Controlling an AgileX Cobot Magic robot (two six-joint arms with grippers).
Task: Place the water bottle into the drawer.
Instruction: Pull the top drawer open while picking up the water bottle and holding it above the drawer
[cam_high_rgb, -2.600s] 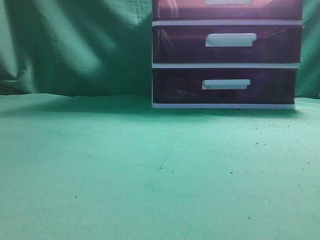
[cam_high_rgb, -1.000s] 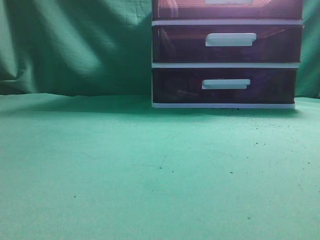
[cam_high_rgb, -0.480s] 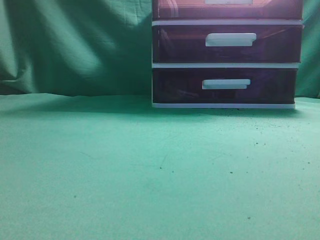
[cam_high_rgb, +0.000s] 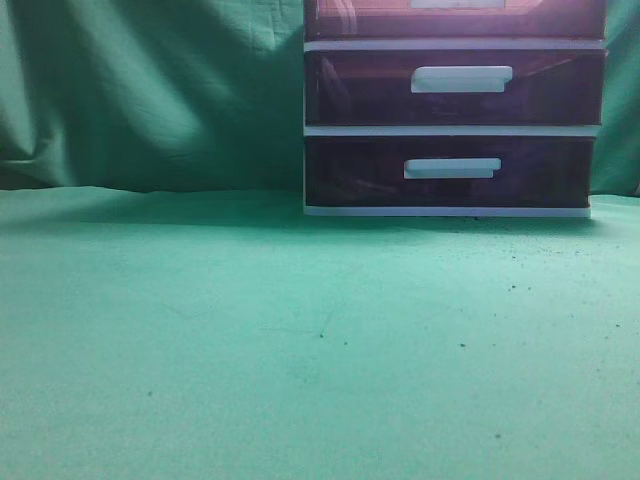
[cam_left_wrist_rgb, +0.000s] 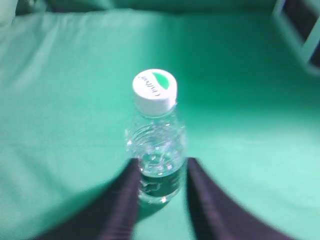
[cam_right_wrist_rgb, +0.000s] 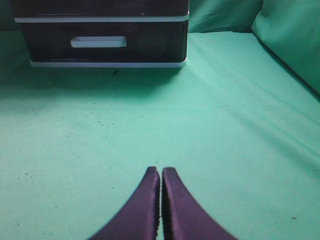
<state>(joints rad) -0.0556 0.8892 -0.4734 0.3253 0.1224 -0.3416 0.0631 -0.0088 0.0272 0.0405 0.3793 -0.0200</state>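
Observation:
The water bottle (cam_left_wrist_rgb: 156, 145) is clear with a white cap and stands upright on the green cloth in the left wrist view. My left gripper (cam_left_wrist_rgb: 162, 170) is open with a finger on each side of the bottle's lower body; the left finger is against it and a thin gap shows at the right finger. The drawer (cam_high_rgb: 455, 18) is closed at the top of the white-framed unit and cut off by the exterior view's top edge. My right gripper (cam_right_wrist_rgb: 160, 172) is shut and empty, low over the cloth in front of the unit. Neither gripper nor the bottle shows in the exterior view.
Two lower purple drawers (cam_high_rgb: 455, 90) with white handles are closed; the bottom one also shows in the right wrist view (cam_right_wrist_rgb: 100, 42). The unit's corner (cam_left_wrist_rgb: 300, 30) lies at the upper right of the left wrist view. Green cloth (cam_high_rgb: 300, 340) covers the table and hangs behind.

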